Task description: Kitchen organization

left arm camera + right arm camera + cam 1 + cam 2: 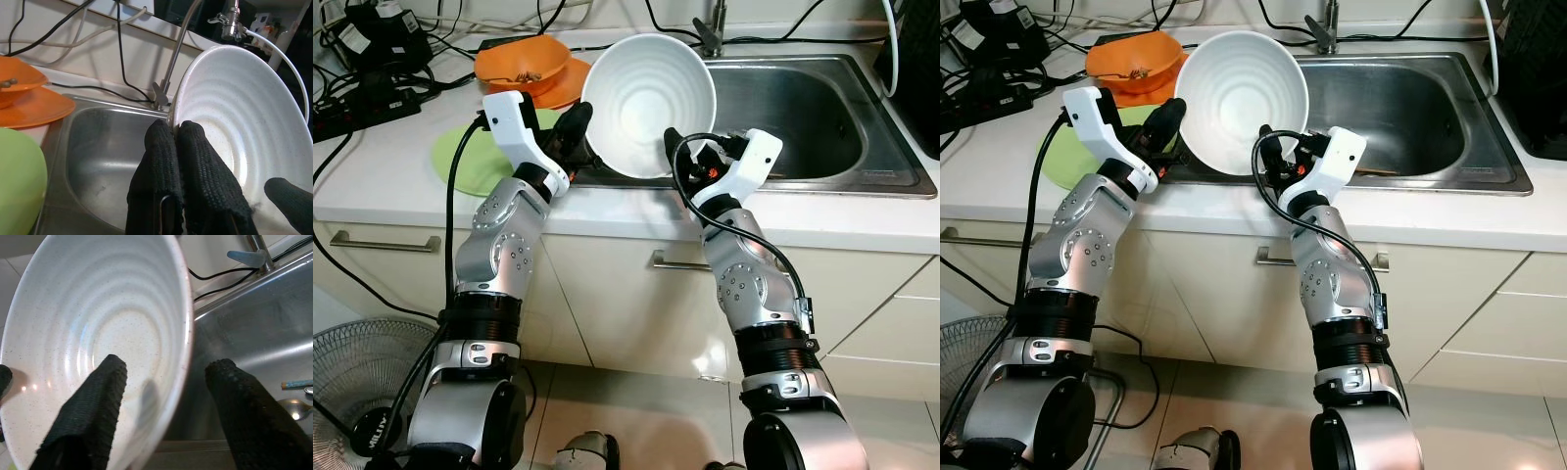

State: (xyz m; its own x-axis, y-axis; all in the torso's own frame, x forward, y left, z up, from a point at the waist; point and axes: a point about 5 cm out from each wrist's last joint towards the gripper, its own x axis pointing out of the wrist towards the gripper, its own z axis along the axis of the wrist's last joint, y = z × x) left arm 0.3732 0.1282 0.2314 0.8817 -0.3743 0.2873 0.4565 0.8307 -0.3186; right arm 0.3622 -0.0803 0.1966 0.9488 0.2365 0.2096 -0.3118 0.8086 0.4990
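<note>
Two grippers at white bowl above sink: left gripper clamped on rim, right gripper spread, straddling rim. Handover likely; closing next.

My left pincer is clamped on the white bowl rim, tilted over the sink.

White countertop w/ steel sink set in; on it: green plate, orange plate + orange bowl stacked, black power strip w/ cables.
</note>
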